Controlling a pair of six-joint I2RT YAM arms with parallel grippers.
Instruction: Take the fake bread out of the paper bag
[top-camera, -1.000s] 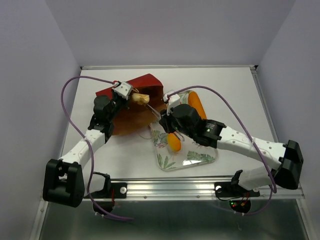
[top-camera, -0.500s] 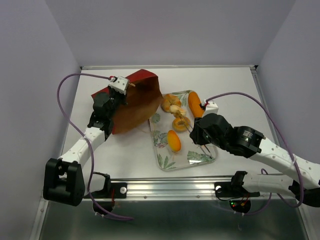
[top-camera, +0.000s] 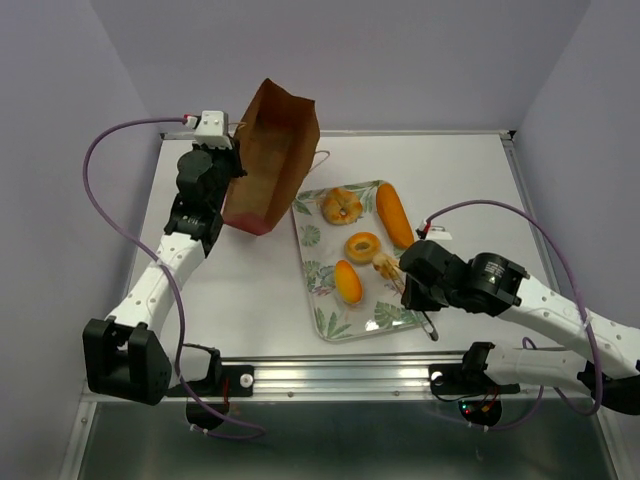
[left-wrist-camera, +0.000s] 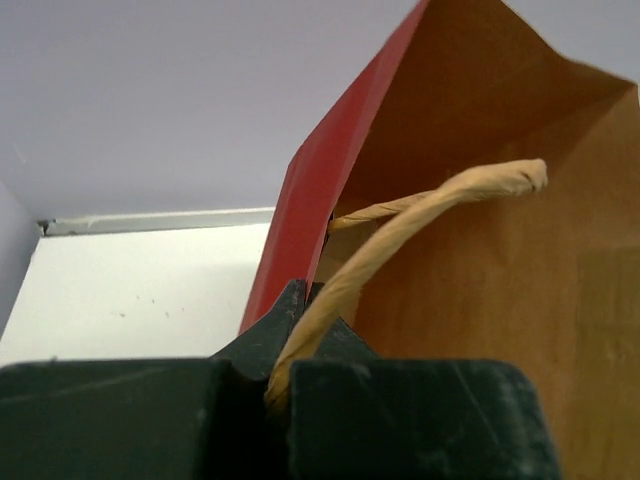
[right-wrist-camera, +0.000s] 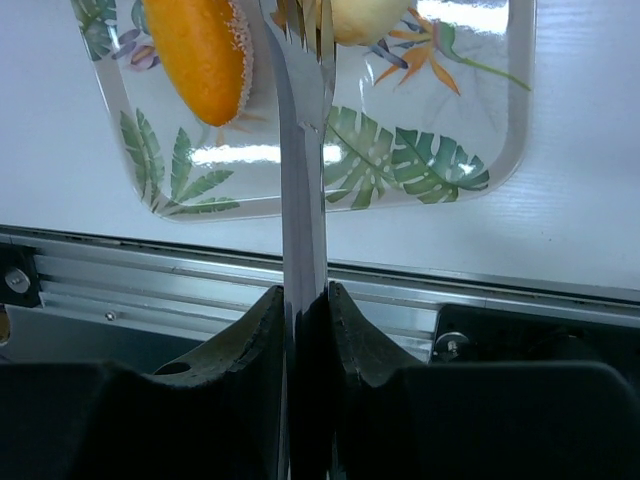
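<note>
My left gripper (top-camera: 225, 158) (left-wrist-camera: 315, 312) is shut on a twine handle (left-wrist-camera: 420, 215) of the paper bag (top-camera: 270, 160). It holds the bag tilted above the table at the back left. The bag's red outside (left-wrist-camera: 310, 200) and brown inside (left-wrist-camera: 500, 250) show in the left wrist view. My right gripper (top-camera: 410, 287) (right-wrist-camera: 304, 296) is shut on metal tongs (right-wrist-camera: 303, 150), their tips holding a pale bun (top-camera: 385, 265) (right-wrist-camera: 355, 15) over the tray. A long loaf (top-camera: 393, 215), two round buns (top-camera: 342, 206) (top-camera: 361, 246) and an oval roll (top-camera: 347, 282) (right-wrist-camera: 205, 45) lie there.
The leaf-patterned tray (top-camera: 330, 325) (right-wrist-camera: 430, 170) sits at the table's middle, just right of the bag. A metal rail (top-camera: 340, 375) (right-wrist-camera: 150, 290) runs along the near table edge. Pale lavender walls close in the back and the sides.
My left gripper has lifted the bag from lying flat to hanging tilted. My right arm has pulled back from the bag's mouth to the tray's near right, and the bread is now held over the tray.
</note>
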